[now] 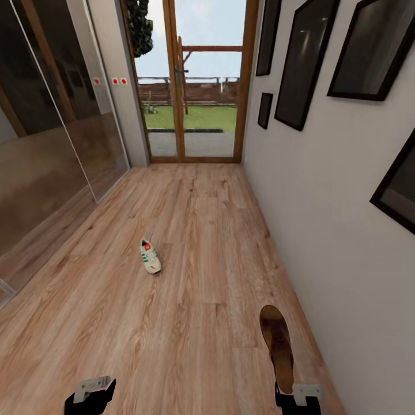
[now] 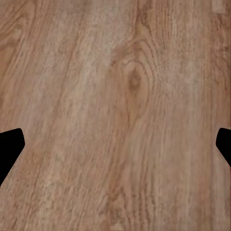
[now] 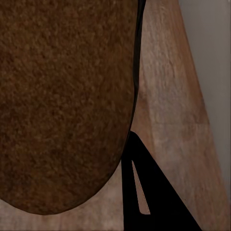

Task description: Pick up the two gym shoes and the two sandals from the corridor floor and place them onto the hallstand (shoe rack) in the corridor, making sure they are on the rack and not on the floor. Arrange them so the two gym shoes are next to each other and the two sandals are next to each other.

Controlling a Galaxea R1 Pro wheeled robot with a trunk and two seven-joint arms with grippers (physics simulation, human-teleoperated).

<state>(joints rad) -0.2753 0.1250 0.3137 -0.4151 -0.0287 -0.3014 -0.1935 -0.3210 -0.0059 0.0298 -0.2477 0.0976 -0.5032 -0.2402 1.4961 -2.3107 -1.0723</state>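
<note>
One white gym shoe (image 1: pixel 150 256) with green stripes and a red tongue label lies on the wood-plank corridor floor (image 1: pixel 196 230), ahead and left of centre. A brown sandal (image 1: pixel 276 344) sticks forward from my right gripper (image 1: pixel 297 397), which is shut on its heel end, close to the right wall. In the right wrist view the sandal's dark brown surface (image 3: pixel 62 96) looms large beside one black finger (image 3: pixel 154 197). My left gripper (image 1: pixel 89 396) hangs open over bare floor, its fingertips (image 2: pixel 9 149) wide apart. The other gym shoe, the other sandal and the hallstand are out of view.
A white wall (image 1: pixel 323 190) with several dark picture frames (image 1: pixel 308 57) runs along the right. Glossy sliding panels (image 1: pixel 52 150) line the left. A wood-framed glass door (image 1: pixel 193 86) closes the corridor's far end. Open floor lies between me and the shoe.
</note>
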